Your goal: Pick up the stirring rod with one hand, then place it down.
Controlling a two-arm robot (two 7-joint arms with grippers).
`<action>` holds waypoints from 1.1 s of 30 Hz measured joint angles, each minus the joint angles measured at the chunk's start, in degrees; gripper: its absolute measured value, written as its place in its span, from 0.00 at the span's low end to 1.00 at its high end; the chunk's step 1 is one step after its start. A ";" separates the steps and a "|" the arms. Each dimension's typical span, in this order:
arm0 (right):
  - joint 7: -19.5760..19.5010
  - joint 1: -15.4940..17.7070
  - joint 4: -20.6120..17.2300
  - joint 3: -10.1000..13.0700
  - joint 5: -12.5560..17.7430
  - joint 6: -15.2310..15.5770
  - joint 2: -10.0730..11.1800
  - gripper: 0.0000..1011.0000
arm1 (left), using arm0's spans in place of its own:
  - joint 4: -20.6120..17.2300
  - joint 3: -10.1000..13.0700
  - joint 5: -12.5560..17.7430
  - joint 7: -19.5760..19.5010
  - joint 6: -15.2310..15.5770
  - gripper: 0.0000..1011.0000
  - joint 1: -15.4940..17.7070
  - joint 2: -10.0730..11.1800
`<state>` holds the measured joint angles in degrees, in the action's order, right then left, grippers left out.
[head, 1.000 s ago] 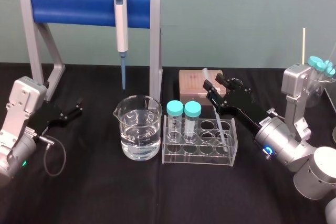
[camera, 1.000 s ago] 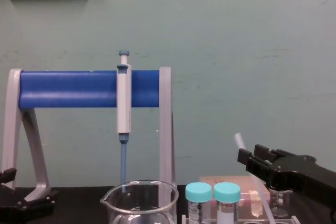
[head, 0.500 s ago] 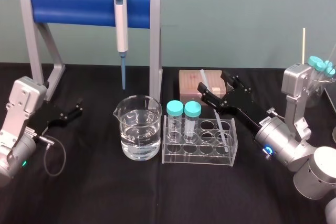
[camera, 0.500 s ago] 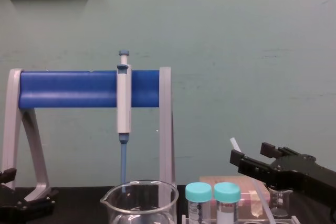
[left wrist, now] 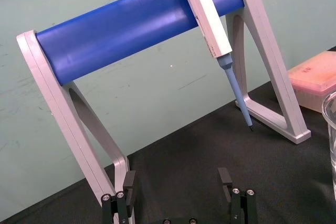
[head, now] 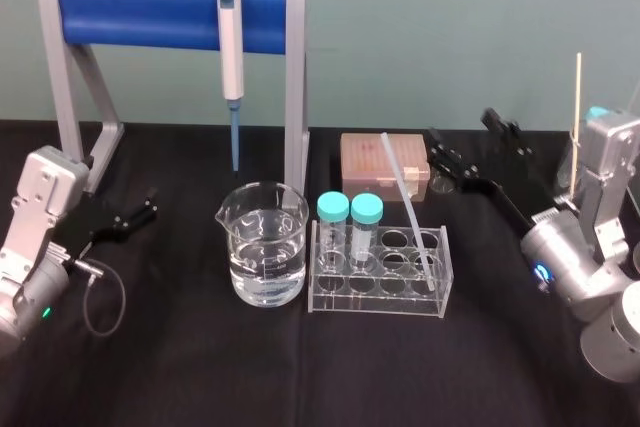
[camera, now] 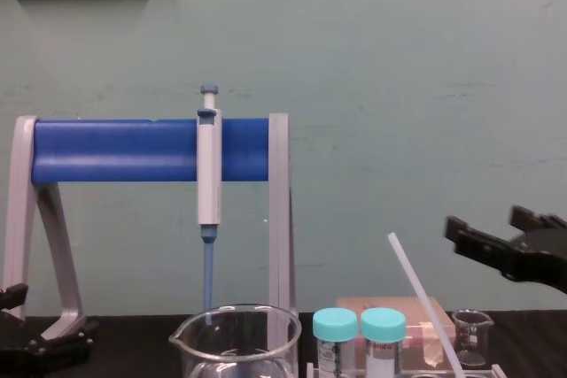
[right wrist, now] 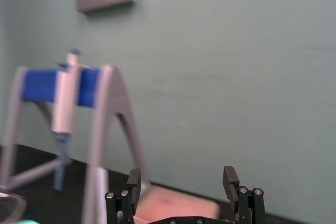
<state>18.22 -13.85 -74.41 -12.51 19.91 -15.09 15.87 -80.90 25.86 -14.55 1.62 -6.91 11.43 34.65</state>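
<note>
Black table [head: 200, 367], beaker [head: 266, 244], tube rack [head: 380, 275], stand [head: 140, 15], box [head: 366, 161]

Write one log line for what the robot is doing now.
stirring rod: leaning in tube rack, unheld | right claw: open, apart from rod, on its right | left claw: open, parked left

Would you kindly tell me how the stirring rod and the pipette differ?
The stirring rod is translucent white; the pipette is grey with a blue tip. The stirring rod leans tilted in the clear rack; the pipette hangs upright on the blue stand. Both are long, thin, and clear of the open right gripper.
</note>
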 joint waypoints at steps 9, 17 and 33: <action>-4.43 2.51 0.39 1.59 -3.35 4.22 0.16 0.99 | 0.00 0.00 0.00 0.00 0.00 0.99 0.00 0.00; -4.85 3.68 1.21 2.48 -4.81 6.11 -0.03 0.99 | 0.00 0.00 0.00 0.00 0.00 0.99 0.00 0.00; -4.85 3.65 1.26 2.42 -4.91 6.22 -0.05 0.99 | 0.00 0.00 0.00 0.00 0.00 0.99 0.00 0.00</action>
<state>13.37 -10.19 -73.15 -10.09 15.00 -8.87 15.82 -80.90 25.86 -14.55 1.62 -6.91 11.43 34.65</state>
